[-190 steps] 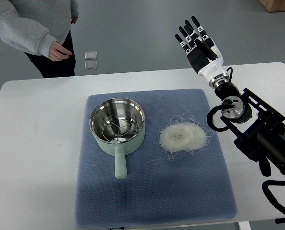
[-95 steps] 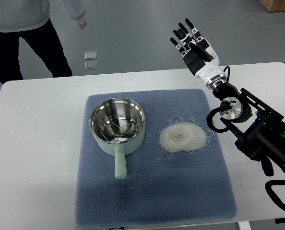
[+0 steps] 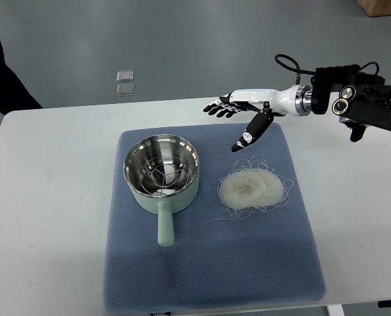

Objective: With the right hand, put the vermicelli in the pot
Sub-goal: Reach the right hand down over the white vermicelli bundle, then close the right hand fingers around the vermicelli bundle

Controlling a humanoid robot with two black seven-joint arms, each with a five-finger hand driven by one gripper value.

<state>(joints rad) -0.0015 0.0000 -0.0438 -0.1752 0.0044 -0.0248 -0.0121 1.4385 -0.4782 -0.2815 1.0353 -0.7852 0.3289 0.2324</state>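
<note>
**Vermicelli sitting on the mat, right hand hovering behind it with nothing in it**

Vermicelli (image 3: 251,187) is a flat, round nest of pale noodles lying on the blue mat (image 3: 208,263), just to the right of the pot (image 3: 161,172), with a small gap between them. A few loose strands stick out around the edges, and one long strand trails off toward the pot's handle.

The pot is mint green with a shiny steel inside, and there's a wire rack sitting in it. Its handle points straight toward the near edge of the mat. Nothing else is in the pot.

The right hand (image 3: 243,112) comes in from the right edge on a black forearm and sits above the far edge of the mat, behind the vermicelli and a bit right of the pot. Its fingers (image 3: 216,108) are stretched out flat and spread apart, pointing left, while the thumb hangs down toward the noodles. It's holding nothing and isn't touching the vermicelli.

The mat lies on a white table (image 3: 44,197). Beyond the pot, off the table, 2 small square plates (image 3: 124,82) are on the grey floor. A person's dark clothing (image 3: 1,79) shows at the far left corner.
</note>
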